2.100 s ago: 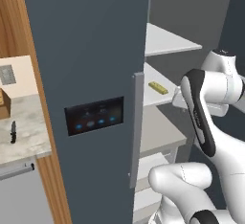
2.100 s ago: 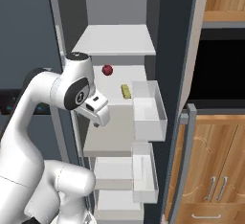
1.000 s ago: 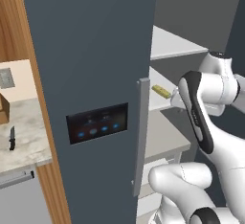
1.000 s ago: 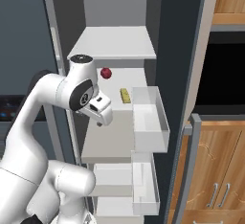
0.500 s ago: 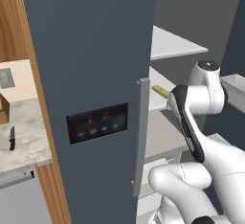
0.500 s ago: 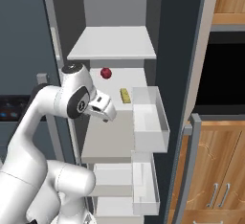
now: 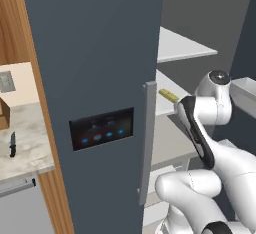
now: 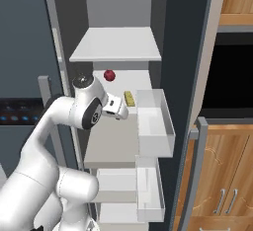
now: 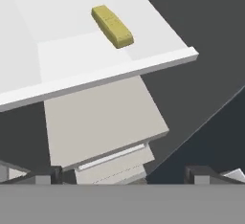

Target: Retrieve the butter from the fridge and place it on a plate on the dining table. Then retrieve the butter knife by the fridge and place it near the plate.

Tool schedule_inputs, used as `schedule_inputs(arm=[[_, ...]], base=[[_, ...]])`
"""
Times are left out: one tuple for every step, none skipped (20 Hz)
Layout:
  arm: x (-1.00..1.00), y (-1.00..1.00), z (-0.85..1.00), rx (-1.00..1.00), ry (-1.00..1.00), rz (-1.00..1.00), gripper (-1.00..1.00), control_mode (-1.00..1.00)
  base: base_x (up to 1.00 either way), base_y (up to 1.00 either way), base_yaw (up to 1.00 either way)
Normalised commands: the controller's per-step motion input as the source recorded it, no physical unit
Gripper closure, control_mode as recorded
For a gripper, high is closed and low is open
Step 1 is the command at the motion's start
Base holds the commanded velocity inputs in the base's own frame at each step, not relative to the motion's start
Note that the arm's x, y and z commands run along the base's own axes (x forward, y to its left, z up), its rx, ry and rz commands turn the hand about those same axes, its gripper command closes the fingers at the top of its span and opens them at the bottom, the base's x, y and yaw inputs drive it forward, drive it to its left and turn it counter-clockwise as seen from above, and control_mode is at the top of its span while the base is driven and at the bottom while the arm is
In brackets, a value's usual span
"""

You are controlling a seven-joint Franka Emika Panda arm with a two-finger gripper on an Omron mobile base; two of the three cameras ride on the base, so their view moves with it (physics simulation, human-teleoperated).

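Note:
The butter is a small yellow stick lying on a white shelf inside the open fridge, also seen as butter and butter. My gripper hangs just in front of and slightly above that shelf's edge, a short way from the butter. In the hand view the gripper is open, its tips wide apart with nothing between them. The butter knife lies on the stone counter left of the fridge. The plate and dining table are out of view.
A dark red round item sits at the back of the butter's shelf. Clear door bins line the open right door. The closed left door carries a black panel with blue lights and a grey handle. Wooden cabinets stand to the right.
The views shifted a little early on as the base moved. Since then my arm has reached forward and the open hand has come closer to the butter's shelf.

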Motion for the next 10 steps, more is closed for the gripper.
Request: schedule_inputs(arm=[[0.16, 0.0, 0.31, -0.09, 0.0, 0.04, -1.0, -1.0], [0.34, 0.0, 0.09, -0.09, 0.04, 0.03, -1.0, -1.0], [0.46, 0.0, 0.0, -0.07, 0.07, 0.03, -1.0, -1.0], [0.49, 0.0, 0.0, -0.07, 0.01, 0.01, -1.0, -1.0], [0.56, 0.0, 0.0, -0.07, 0.0, 0.01, -1.0, -1.0], [0.57, 0.0, 0.0, -0.05, 0.0, 0.01, -1.0, -1.0], [0.59, 0.0, 0.0, -0.03, 0.0, 0.03, -1.0, -1.0], [0.66, 0.0, 0.0, 0.0, 0.0, 0.04, -1.0, -1.0], [0.65, 0.0, 0.0, 0.0, 0.0, 0.03, -1.0, -1.0], [0.63, -0.09, 0.02, 0.0, 0.0, 0.04, -1.0, -1.0]], base=[[0.0, 0.0, 0.0], [0.0, 0.0, 0.0], [0.0, 0.0, 0.0], [0.0, 0.0, 0.0], [0.0, 0.0, 0.0], [0.0, 0.0, 0.0], [0.0, 0.0, 0.0], [0.0, 0.0, 0.0], [0.0, 0.0, 0.0], [0.0, 0.0, 0.0]])
